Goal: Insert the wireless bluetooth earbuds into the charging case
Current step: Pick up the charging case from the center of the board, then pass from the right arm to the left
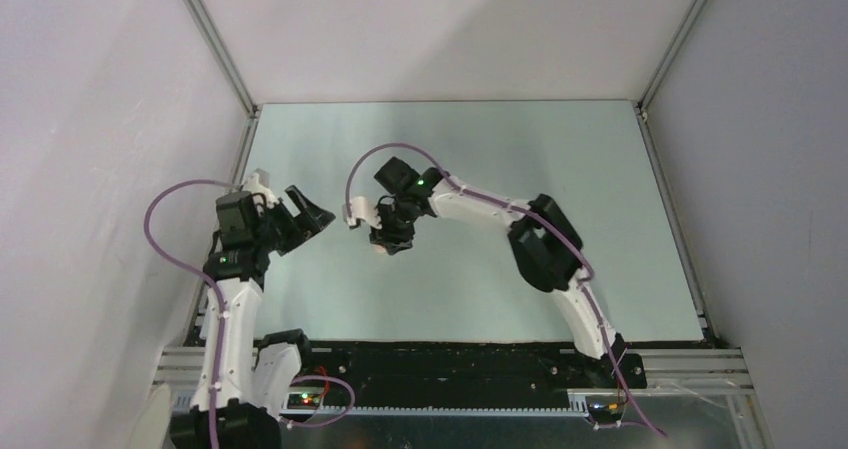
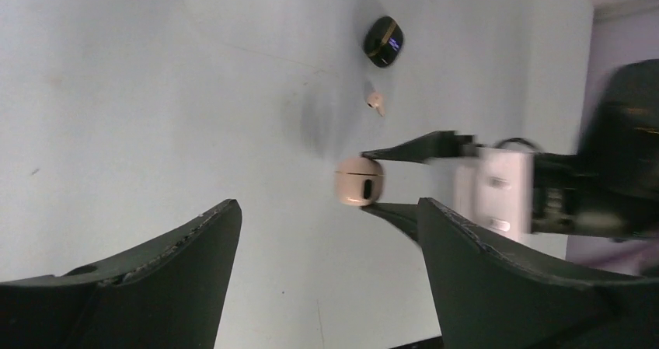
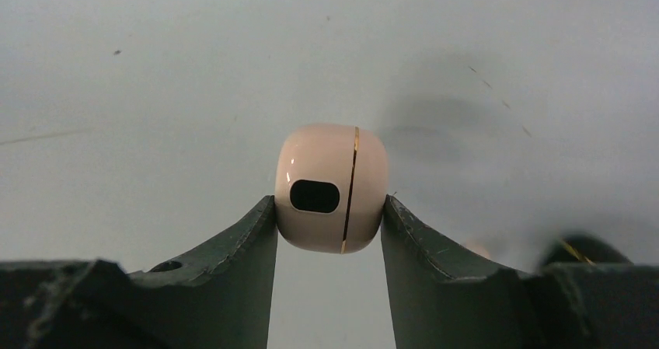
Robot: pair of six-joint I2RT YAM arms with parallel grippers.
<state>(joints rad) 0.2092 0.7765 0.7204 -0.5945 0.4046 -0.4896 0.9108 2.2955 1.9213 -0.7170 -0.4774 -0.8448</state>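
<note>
Right wrist view: right hand (image 3: 330, 217) grips cream case (image 3: 332, 187), finger touching each side; left hand (image 2: 326, 205) open, empty, above worktop (image 2: 155, 92). One cream bud (image 2: 374, 100) lies on worktop between cream case and black case (image 2: 383, 41).

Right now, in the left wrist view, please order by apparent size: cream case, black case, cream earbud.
1. cream case, though it seems nearer the camera
2. black case
3. cream earbud, clearly smallest

Case (image 3: 330, 162) within right pincer (image 3: 329, 209), earbud (image 2: 375, 100) on table (image 2: 155, 92) between it and second case (image 2: 383, 41)
</note>
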